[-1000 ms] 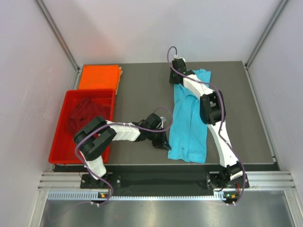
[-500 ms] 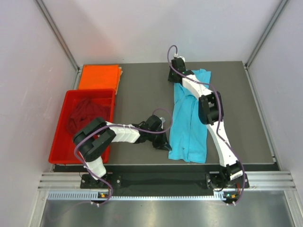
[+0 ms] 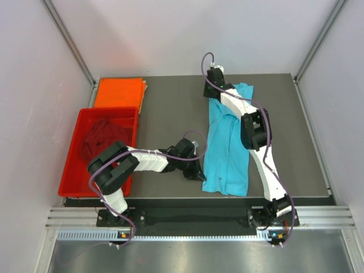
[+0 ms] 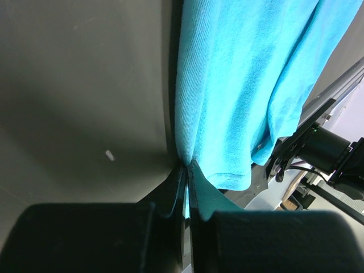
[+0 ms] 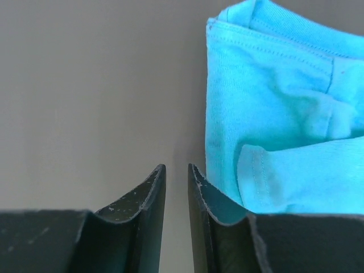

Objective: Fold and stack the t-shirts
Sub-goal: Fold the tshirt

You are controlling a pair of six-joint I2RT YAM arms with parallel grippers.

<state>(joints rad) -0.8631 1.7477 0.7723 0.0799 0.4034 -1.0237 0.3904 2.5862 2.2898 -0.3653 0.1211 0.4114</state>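
The turquoise-blue t-shirt (image 3: 227, 156) lies folded lengthwise on the dark table, right of the middle. My left gripper (image 3: 199, 174) is shut on the shirt's near left hem; the left wrist view shows the jaws (image 4: 186, 165) pinching the cloth (image 4: 239, 85). My right gripper (image 3: 209, 94) stands at the shirt's far left corner. In the right wrist view it (image 5: 176, 166) is narrowly open with only bare table between the jaws, and the shirt (image 5: 273, 114) lies just to its right. The orange t-shirt (image 3: 119, 92) lies folded at the back left. The maroon t-shirt (image 3: 99, 139) lies crumpled in the tray.
A red plastic tray (image 3: 70, 156) stands at the left near edge of the table (image 3: 170, 114), with the orange shirt just behind it. Pale walls enclose the table on three sides. The right arm stretches over the turquoise shirt's right half.
My left gripper has stayed in place with the shirt's hem in it. My right gripper has shifted a little toward the far edge. The shirts otherwise lie as before.
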